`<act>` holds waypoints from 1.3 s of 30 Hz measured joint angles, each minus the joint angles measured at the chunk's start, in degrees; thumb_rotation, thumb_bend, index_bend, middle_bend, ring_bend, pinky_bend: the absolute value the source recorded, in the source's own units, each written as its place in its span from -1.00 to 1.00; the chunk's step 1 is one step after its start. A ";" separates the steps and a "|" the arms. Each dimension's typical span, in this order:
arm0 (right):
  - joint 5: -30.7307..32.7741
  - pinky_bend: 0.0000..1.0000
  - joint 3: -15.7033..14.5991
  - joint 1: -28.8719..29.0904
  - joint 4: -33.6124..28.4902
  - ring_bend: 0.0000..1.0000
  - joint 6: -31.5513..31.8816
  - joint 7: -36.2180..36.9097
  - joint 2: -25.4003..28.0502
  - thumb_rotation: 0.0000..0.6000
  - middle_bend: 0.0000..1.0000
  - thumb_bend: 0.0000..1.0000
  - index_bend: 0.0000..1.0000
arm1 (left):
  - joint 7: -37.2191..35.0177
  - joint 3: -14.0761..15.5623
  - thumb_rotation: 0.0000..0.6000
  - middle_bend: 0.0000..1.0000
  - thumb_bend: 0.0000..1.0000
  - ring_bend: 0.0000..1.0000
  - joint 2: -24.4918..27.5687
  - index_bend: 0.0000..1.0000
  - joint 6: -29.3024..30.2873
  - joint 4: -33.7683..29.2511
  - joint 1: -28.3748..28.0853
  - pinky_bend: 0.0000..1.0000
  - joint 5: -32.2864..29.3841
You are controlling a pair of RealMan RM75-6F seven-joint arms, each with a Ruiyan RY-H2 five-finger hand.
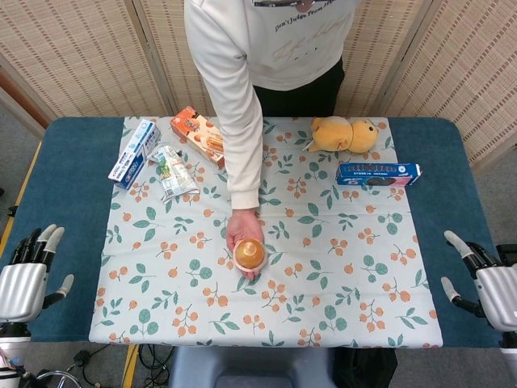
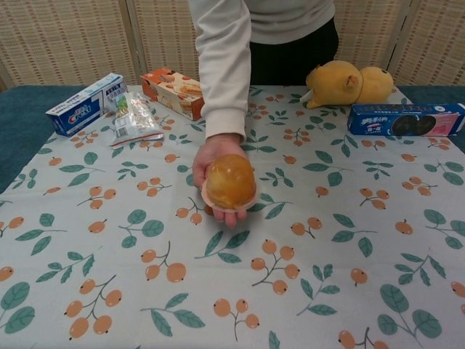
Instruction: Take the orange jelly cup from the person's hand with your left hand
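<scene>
My chest view shows neither of my hands. The person's hand (image 2: 218,161) lies palm up above the middle of the tablecloth (image 2: 363,291), with the orange jelly cup (image 2: 230,182) resting dome up on it. Along the far edge sit 5 items: a toothpaste box (image 2: 85,104) at the far left corner, a clear snack packet (image 2: 132,118) just beside it, an orange biscuit box (image 2: 172,92), a yellow plush toy (image 2: 349,83), and a blue cookie box (image 2: 405,118) at the far right.
</scene>
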 measured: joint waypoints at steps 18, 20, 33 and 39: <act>-0.03 -0.18 1.04 -0.28 -1.40 -0.61 1.89 -1.11 1.37 1.00 -0.54 -0.23 -0.81 | -5.59 -0.28 1.00 -1.00 -0.38 -0.98 1.63 -0.93 -5.87 0.28 -5.18 -0.77 5.25; -0.08 -0.18 1.11 -0.25 -1.62 -0.61 1.95 -1.31 1.54 1.00 -0.54 -0.23 -0.80 | -6.62 -0.37 1.00 -1.00 -0.38 -0.98 2.11 -0.93 -8.29 0.17 -7.16 -0.77 6.65; 0.17 -0.18 1.10 -0.43 -2.40 -0.61 1.88 -2.12 2.02 1.00 -0.54 -0.23 -0.81 | -13.04 -2.05 1.00 -1.00 -0.38 -0.98 1.72 -0.91 -27.22 0.62 -24.01 -0.77 12.73; 0.41 -0.18 1.01 -0.81 -2.55 -0.61 2.14 -2.26 2.15 1.00 -0.54 -0.23 -0.81 | -14.18 -2.48 1.00 -1.00 -0.38 -0.98 -1.01 -0.86 -37.19 2.08 -32.04 -0.77 12.59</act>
